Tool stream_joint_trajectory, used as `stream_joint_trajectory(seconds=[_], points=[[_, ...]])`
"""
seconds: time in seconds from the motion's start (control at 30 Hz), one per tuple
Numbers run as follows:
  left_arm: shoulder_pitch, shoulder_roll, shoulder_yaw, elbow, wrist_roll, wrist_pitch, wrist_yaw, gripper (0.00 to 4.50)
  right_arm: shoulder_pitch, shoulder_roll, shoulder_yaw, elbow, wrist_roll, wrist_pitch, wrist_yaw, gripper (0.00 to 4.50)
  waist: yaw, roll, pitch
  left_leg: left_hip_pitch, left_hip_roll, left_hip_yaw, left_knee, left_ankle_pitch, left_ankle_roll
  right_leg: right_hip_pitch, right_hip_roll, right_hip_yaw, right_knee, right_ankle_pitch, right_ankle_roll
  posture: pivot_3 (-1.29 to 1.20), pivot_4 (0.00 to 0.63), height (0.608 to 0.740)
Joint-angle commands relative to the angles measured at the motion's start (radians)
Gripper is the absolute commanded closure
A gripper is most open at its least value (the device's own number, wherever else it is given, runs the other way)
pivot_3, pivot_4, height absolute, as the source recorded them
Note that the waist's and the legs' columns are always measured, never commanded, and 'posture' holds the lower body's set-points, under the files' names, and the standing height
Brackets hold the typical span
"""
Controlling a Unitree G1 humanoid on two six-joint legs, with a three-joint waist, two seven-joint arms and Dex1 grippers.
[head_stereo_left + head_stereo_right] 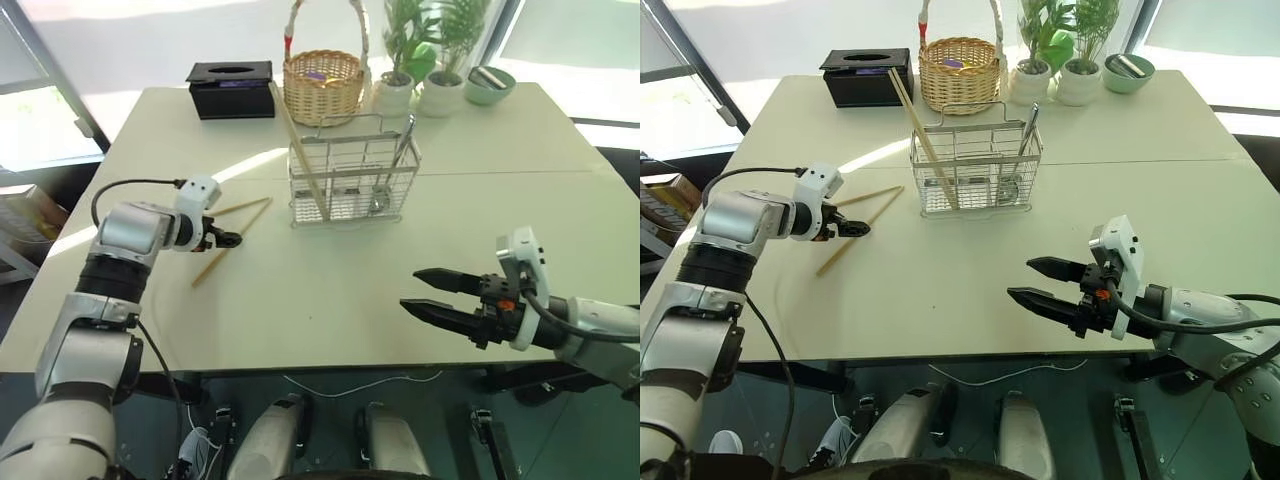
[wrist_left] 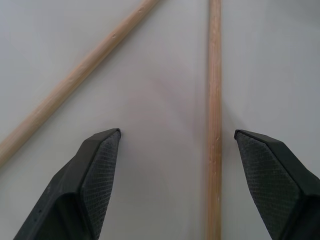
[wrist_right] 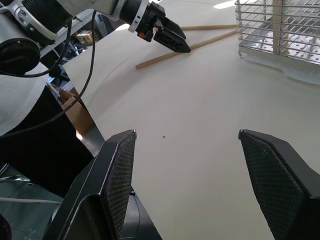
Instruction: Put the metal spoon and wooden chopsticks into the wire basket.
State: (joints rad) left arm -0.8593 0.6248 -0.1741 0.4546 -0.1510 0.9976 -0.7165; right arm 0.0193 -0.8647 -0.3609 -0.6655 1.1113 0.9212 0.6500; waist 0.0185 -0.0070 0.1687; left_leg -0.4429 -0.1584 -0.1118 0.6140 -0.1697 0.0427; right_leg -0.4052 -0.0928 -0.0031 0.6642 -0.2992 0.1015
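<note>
Chopsticks [image 1: 232, 236] lie crossed near your worktop's [image 1: 300, 310] left edge; your spread left pincer [image 2: 177, 165] straddles one, so closing off-centre could roll it away.

Both arms forward over the table, both grippers open and empty.

The left arm reaches out from the robot's left side, its wrist bent so that the left gripper [image 1: 232, 239] slants down and toward the middle, low over the table top. In the left wrist view its two black fingers [image 2: 95, 170] stand wide apart with a chopstick between the textured pads, not yet gripped. The right arm comes in from the right, forearm roughly level, and the right gripper [image 1: 428, 292] points toward the left, held above the near part of the table. Its fingers [image 3: 115, 185] are likewise spread, one above the other in the head views, gripping nothing.
</note>
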Motion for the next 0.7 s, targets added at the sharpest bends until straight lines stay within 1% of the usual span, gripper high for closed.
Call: stream_joint_trajectory(seconds=[0.03,0.1,0.13,0.2,0.37,0.47,0.53,0.6,0.63,0.7], points=[[-0.01,-0.021,-0.006,0.026,0.006,-0.008,-0.016,1.95,-0.015,0.0,-0.005,-0.011,-0.005,-0.028,-0.007,1.12,0.0,0.0,0.0,0.0,0.0,0.0,0.0,0.0,0.0,0.0,0.0,0.0,0.0,0.0,0.0,0.0,0.15,0.725],[-0.017,-0.021,-0.005,0.032,0.011,-0.008,-0.021,2.9,-0.014,0.002,-0.004,-0.011,-0.007,-0.032,-0.01,1.12,0.0,0.0,0.0,0.0,0.0,0.0,0.0,0.0,0.0,-0.001,-0.001,0.0,-0.001,0.0,0.0,0.0,0.15,0.725],[-0.02,-0.02,-0.004,0.034,0.013,-0.008,-0.024,3.47,-0.015,0.003,-0.002,-0.011,-0.007,-0.033,-0.012,1.12,0.0,0.0,0.0,0.0,-0.001,0.0,0.0,0.0,0.0,-0.001,-0.001,0.0,-0.001,0.0,0.0,0.0,0.15,0.725],[-0.023,-0.018,-0.003,0.038,0.014,-0.009,-0.028,4.46,-0.015,0.006,0.002,-0.011,-0.008,-0.036,-0.015,1.12,-0.001,0.0,0.0,0.0,-0.001,0.0,0.0,0.0,0.0,-0.001,0.0,0.0,-0.002,0.001,0.003,0.0,0.15,0.725],[-0.023,-0.022,0.009,0.022,0.005,0.016,-0.031,4.46,-0.014,0.008,0.009,-0.01,-0.015,-0.045,-0.018,1.12,0.0,0.0,0.0,0.0,-0.001,0.0,0.0,0.0,0.0,0.0,0.0,0.0,-0.001,0.002,0.004,0.0,0.15,0.725],[-0.029,-0.035,0.059,-0.008,-0.021,0.037,-0.014,4.46,-0.014,0.008,0.01,-0.01,-0.016,-0.048,-0.019,1.12,-0.001,0.0,0.0,0.0,-0.001,0.0,0.0,0.0,0.0,0.0,0.0,0.0,-0.001,0.002,0.004,0.0,0.15,0.725],[-0.041,-0.06,0.156,-0.044,-0.06,-0.002,0.024,4.46,-0.008,0.005,0.005,-0.01,-0.015,-0.049,-0.017,1.12,-0.001,-0.001,0.001,-0.001,-0.001,0.0,0.0,0.0,0.0,0.0,0.0,0.0,-0.001,0.002,0.004,0.0,0.15,0.725],[-0.056,-0.099,0.28,-0.097,-0.134,-0.067,0.046,4.46,-0.004,0.002,0.001,-0.01,-0.016,-0.048,-0.015,1.12,-0.002,-0.003,0.002,-0.003,-0.001,0.0,0.0,0.0,0.0,-0.001,0.0,-0.001,-0.001,0.002,0.004,0.0,0.15,0.725],[-0.061,-0.129,0.352,-0.135,-0.167,-0.176,0.073,4.46,-0.005,0.0,0.0,-0.009,-0.013,-0.047,-0.016,1.12,-0.004,-0.003,0.002,-0.004,-0.001,0.0,0.001,0.0,0.0,-0.002,0.0,-0.001,-0.001,0.002,0.004,0.0,0.15,0.725],[-0.072,-0.166,0.439,-0.176,-0.209,-0.272,0.119,4.46,-0.005,-0.002,-0.001,-0.008,-0.009,-0.046,-0.018,1.12,-0.005,-0.004,0.002,-0.004,-0.001,0.0,0.001,0.0,0.001,-0.002,0.0,-0.001,-0.001,0.002,0.005,0.0,0.15,0.725]])
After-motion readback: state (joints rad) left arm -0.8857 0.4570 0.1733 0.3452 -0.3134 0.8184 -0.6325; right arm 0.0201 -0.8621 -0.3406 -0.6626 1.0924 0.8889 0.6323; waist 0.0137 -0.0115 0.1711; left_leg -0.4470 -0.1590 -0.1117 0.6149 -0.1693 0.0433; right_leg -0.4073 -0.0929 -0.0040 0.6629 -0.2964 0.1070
